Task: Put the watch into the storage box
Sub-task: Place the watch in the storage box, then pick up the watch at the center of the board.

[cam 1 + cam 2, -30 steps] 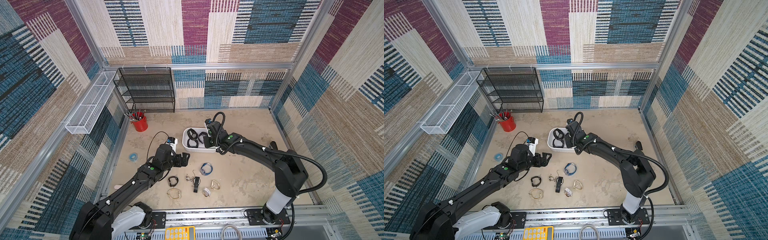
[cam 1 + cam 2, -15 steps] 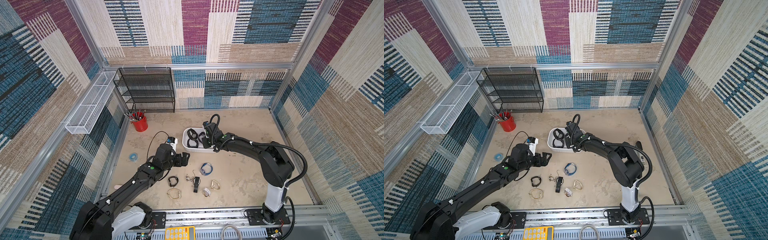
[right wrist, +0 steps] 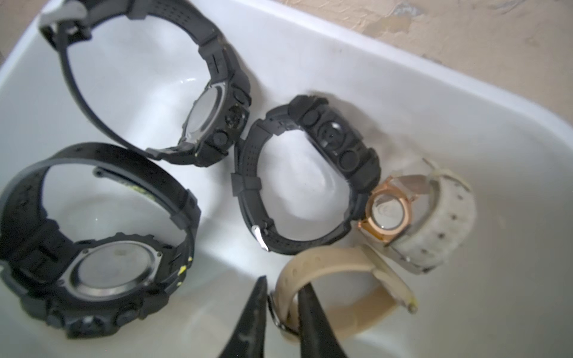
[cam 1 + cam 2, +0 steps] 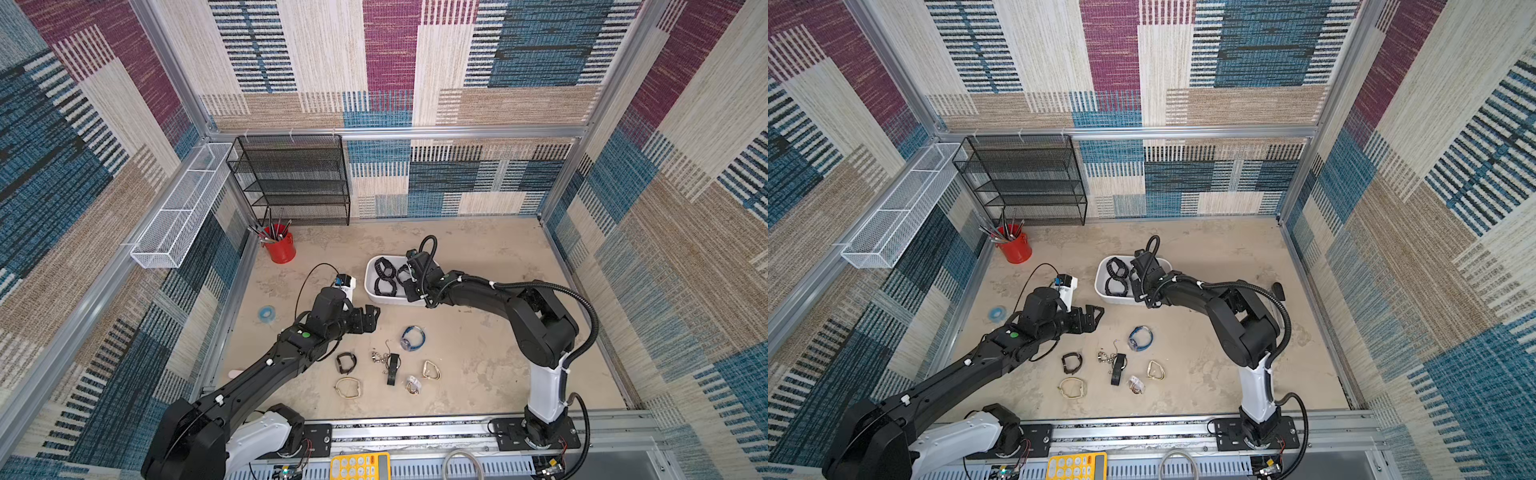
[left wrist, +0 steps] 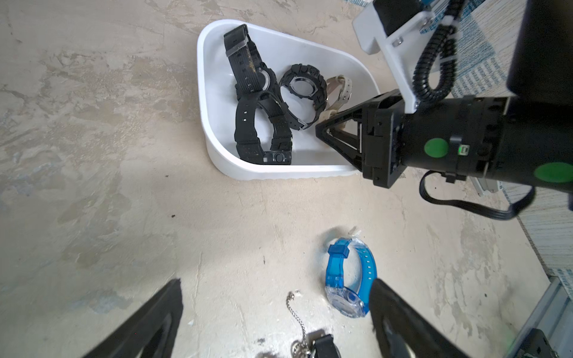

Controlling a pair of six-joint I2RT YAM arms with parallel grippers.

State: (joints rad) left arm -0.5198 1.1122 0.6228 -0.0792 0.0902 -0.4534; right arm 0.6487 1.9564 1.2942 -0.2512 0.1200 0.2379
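The right claw (image 3: 283,283) reaches into the storage box (image 3: 403,93), its jaws narrowly parted on either side of the beige watch's (image 3: 335,279) strap (whether they still pinch it, I cannot tell). That watch lies inside the box, beside black watches (image 3: 114,272). The left claw (image 5: 273,322) hangs wide open and empty over the desk (image 5: 124,186), near a blue watch (image 5: 345,299).
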